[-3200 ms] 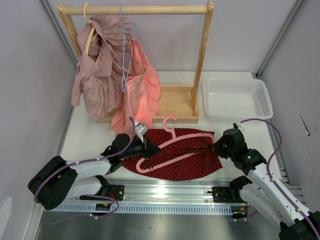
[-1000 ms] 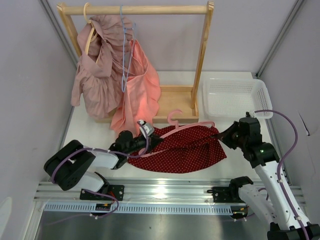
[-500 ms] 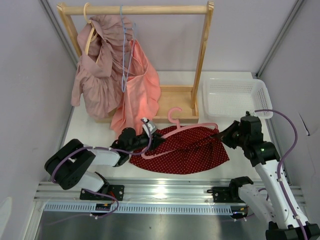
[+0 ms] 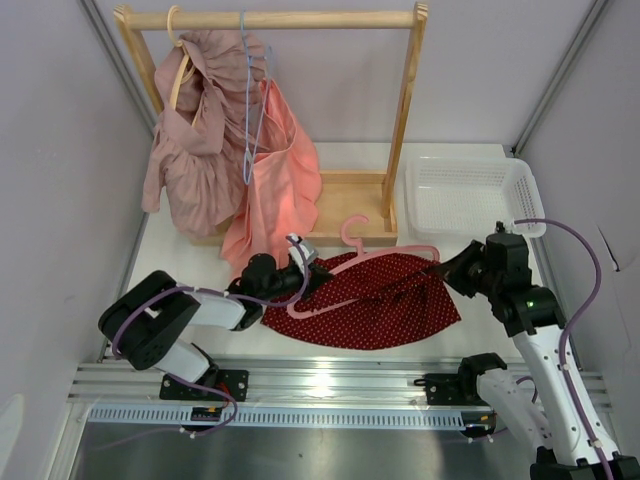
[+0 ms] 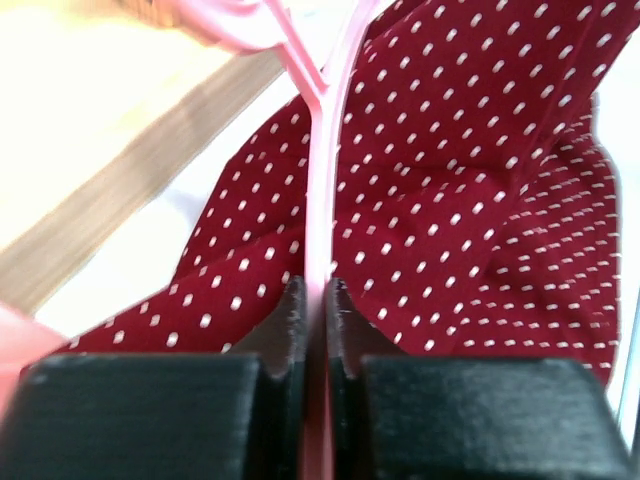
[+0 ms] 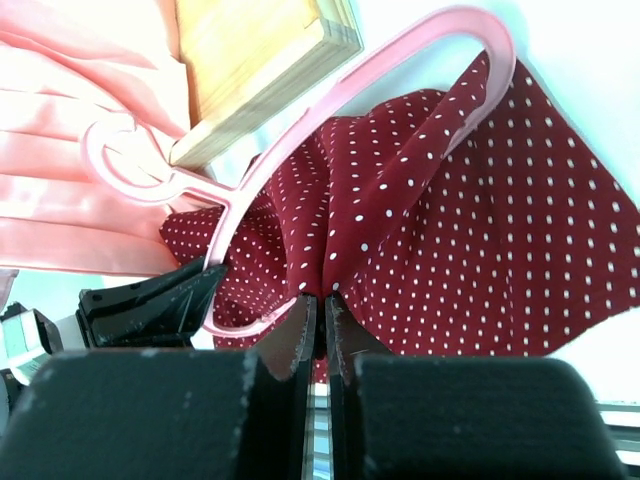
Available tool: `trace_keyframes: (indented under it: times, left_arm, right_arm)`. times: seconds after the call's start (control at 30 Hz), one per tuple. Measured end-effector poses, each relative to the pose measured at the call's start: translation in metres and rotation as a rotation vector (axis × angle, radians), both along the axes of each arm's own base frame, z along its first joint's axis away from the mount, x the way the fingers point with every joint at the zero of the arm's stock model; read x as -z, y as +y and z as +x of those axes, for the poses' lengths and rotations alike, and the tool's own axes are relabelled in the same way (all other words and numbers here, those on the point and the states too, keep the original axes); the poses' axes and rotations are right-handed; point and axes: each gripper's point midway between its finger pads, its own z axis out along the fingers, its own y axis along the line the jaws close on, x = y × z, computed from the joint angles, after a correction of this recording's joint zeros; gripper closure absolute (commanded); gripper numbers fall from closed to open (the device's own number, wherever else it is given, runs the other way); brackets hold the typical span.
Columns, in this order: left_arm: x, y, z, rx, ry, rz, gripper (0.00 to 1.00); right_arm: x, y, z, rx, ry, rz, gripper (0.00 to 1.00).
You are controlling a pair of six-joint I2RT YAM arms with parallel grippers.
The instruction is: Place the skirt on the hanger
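The dark red polka-dot skirt [image 4: 385, 302] lies spread on the white table in front of the rack. The pink hanger [image 4: 372, 257] lies across its upper part, hook [image 4: 350, 231] toward the rack base. My left gripper [image 4: 302, 280] is shut on the hanger's left end; in the left wrist view the pink bar [image 5: 322, 180] runs between the shut jaws [image 5: 316, 300]. My right gripper [image 4: 440, 272] is shut on a pinch of skirt cloth near the hanger's right end. In the right wrist view the cloth [image 6: 470, 220] bunches into the jaws [image 6: 320, 300] and drapes over the hanger's lower bar.
A wooden rack [image 4: 400, 130] stands behind, holding a dusty-pink ruffled garment [image 4: 195, 140], a salmon-pink garment [image 4: 280, 170] and a light blue wire hanger [image 4: 247, 110]. A white basket [image 4: 470, 195] sits at the back right. Walls close both sides.
Both grippers have carried hanger and skirt a little right and toward the rack. Skirt cloth has been drawn over the hanger's lower bar.
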Motion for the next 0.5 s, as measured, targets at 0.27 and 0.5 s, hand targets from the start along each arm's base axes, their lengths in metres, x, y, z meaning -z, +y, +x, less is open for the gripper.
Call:
trace_keyframes:
  times: [0.27,0.5]
  left_arm:
    - [-0.016,-0.010,0.008,0.011,-0.039,-0.020,1.00]
    - [-0.016,-0.010,0.009,0.009,-0.044,-0.013,1.00]
  right_arm:
    - [0.019,-0.003,-0.014,0.000,0.019,-0.008,0.67]
    - [0.040,-0.005,-0.023,-0.015,0.056,-0.035,0.32]
